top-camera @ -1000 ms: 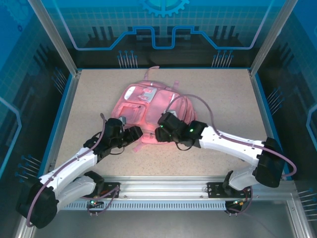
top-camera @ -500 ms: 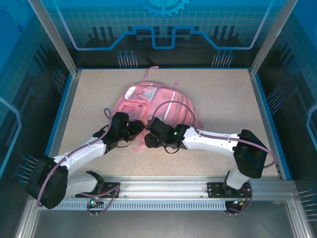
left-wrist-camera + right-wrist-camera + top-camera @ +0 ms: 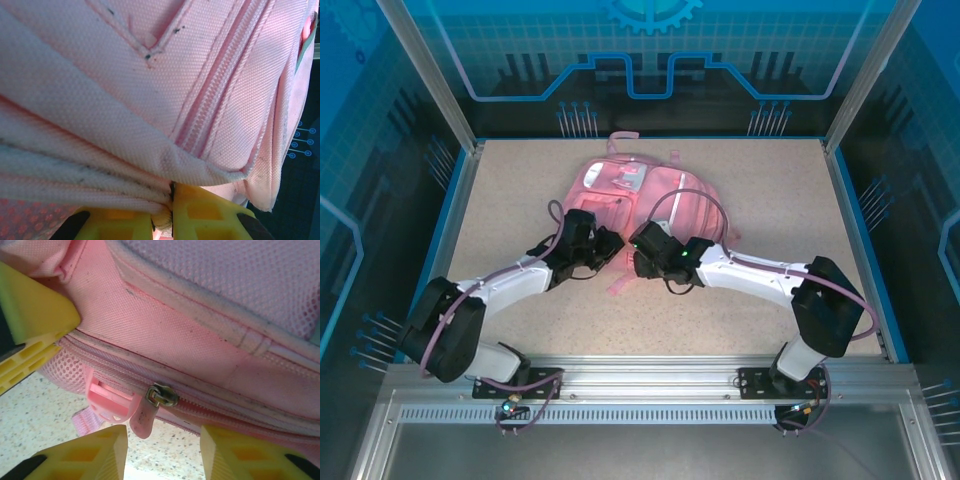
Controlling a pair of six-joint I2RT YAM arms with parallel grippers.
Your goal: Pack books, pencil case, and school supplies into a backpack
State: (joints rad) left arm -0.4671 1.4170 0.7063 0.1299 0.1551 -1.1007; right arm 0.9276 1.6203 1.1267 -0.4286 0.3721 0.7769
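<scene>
From above, we see the pink backpack (image 3: 650, 195) lying flat on the table (image 3: 520, 180), in the middle and closer to the far edge. Its long way runs from left to right. We cannot see inside it. The left gripper (image 3: 608, 250) and the right gripper (image 3: 638, 256) sit side by side at its near side.

In the left wrist view, the yellow fingers (image 3: 205, 215) are squeezed together on a fold of the backpack cloth.

In the right wrist view, the right gripper is partly open and holds nothing. The zipper pull (image 3: 159, 396) hangs just above the gap, beside a pink buckle (image 3: 107, 402).
</scene>
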